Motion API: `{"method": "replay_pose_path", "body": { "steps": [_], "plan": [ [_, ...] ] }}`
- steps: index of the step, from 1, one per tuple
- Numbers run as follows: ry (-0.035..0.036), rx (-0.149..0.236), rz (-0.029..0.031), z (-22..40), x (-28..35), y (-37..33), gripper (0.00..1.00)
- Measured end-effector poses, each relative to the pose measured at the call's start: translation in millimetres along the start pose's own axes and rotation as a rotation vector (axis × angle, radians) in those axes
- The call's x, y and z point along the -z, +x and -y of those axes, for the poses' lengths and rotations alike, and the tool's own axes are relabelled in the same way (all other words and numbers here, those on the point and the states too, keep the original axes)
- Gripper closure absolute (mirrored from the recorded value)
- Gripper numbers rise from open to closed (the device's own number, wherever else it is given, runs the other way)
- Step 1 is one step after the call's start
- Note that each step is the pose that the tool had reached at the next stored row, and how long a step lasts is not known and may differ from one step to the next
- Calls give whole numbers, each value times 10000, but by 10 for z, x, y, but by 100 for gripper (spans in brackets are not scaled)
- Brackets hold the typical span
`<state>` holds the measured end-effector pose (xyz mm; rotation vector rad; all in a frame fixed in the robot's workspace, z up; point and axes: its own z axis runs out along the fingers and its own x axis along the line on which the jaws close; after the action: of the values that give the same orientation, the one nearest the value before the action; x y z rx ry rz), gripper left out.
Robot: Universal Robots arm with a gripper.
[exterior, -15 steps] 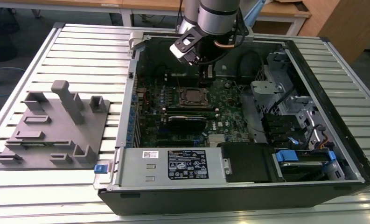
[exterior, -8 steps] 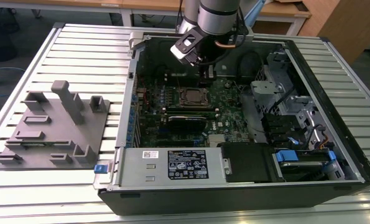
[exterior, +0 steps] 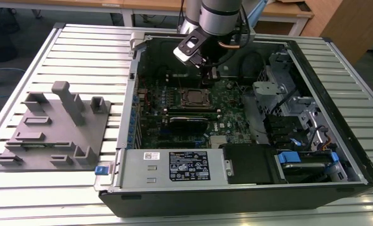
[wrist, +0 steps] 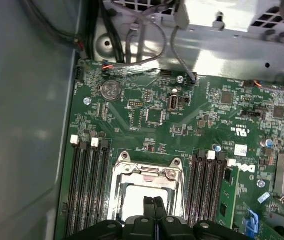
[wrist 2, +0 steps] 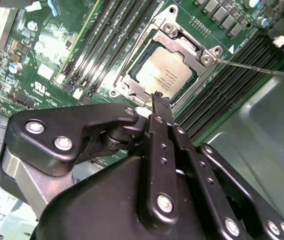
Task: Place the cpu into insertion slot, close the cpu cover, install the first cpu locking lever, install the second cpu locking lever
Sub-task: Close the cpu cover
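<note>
Just past the empty, pinched-together claw (wrist 2: pixel 159 102) lies the cpu (wrist 2: pixel 166 74); the thin, stiff locking lever (wrist 2: pixel 254 69) probably handles best near its end.

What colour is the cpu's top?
Dull silver with a slightly warm tint; the cpu shows best in the second wrist view.

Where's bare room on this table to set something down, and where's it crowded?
Bare slatted table lies beyond and before the grey fixture, beside the computer case. Inside the case it is crowded, most around the cpu by the gripper.
</note>
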<state>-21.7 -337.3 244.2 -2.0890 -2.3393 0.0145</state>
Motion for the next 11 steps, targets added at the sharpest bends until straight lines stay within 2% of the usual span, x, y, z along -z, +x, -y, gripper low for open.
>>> {"method": "replay_pose_path", "body": {
  "steps": [4, 11],
  "plan": [
    [-1, 428, 4, 0, 0, 0, 89],
    [-1, 450, 5, 0, 0, 0, 89]
  ]
}}
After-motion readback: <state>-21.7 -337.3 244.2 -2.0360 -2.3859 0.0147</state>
